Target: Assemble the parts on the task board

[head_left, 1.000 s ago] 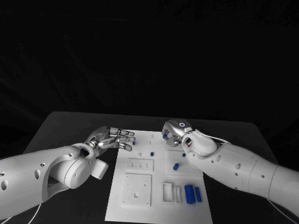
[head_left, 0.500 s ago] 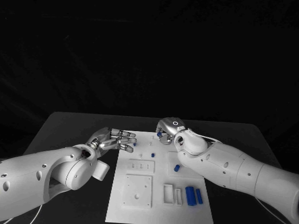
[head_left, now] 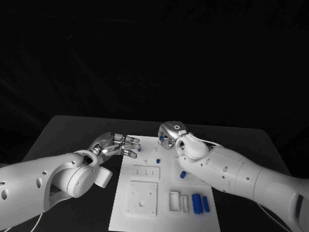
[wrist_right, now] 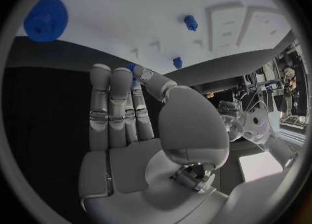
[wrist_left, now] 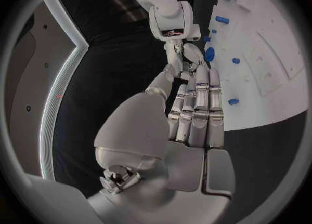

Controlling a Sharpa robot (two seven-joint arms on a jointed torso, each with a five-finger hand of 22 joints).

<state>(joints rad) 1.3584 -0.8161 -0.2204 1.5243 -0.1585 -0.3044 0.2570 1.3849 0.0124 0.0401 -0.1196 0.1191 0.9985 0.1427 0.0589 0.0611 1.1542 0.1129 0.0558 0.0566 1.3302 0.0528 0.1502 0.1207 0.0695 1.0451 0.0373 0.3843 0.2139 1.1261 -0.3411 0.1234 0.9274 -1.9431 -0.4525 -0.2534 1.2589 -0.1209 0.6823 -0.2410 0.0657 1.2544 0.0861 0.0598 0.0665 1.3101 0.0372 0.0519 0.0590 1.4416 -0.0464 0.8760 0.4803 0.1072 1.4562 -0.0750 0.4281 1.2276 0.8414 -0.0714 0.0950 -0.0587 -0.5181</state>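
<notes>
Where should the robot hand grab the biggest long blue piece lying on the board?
Probably around its middle, coming from straight above. The long blue piece lies flat on the task board, so only its top and sides are free, and a thinner blue piece lies close beside it.

The task board [head_left: 144, 203] lies on the table [head_left: 71, 128] before me. My left hand [head_left: 116, 145] sits at the board's far left corner, my right hand [head_left: 172, 135] at its far edge. Two long parts [head_left: 200, 203] lie side by side near the right corner.
</notes>
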